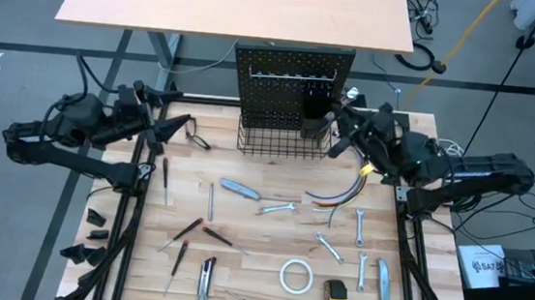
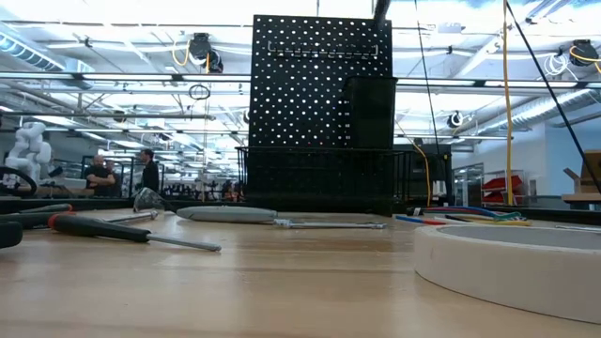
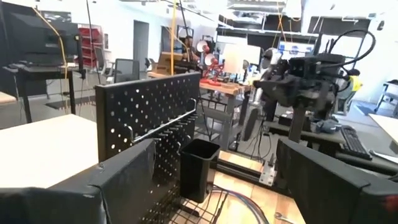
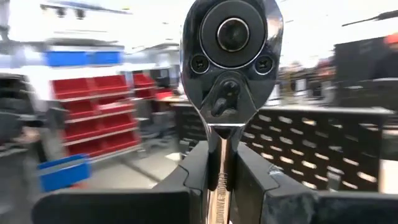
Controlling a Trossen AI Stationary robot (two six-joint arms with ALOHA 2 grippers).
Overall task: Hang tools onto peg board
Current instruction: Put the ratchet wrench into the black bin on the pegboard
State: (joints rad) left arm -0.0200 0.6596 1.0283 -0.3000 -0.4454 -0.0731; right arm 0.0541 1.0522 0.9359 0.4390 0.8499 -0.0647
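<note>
- The peg board (image 1: 293, 84) stood upright at the far edge of the table (image 1: 238, 264), with its basket (image 1: 283, 144) in front and the bin (image 1: 314, 127) on its right side; its hooks (image 3: 163, 127) looked bare, so nothing seemed hung.
- The right gripper (image 4: 217, 180) was pinched on a ratchet (image 4: 229, 56), head up, close to the board's right side near the bin.
- The left gripper (image 1: 157, 136) was spread wide and empty, over the table's left edge, well apart from the board.
- A pair of glasses lay just beside it.
- Most tools were left on the table: wrenches (image 1: 277, 208), screwdrivers (image 1: 188, 229), a knife (image 1: 240, 188), the tape roll (image 1: 296, 276), the tape measure (image 1: 336, 293).
- I judged the job barely begun, the ratchet likely being first.
</note>
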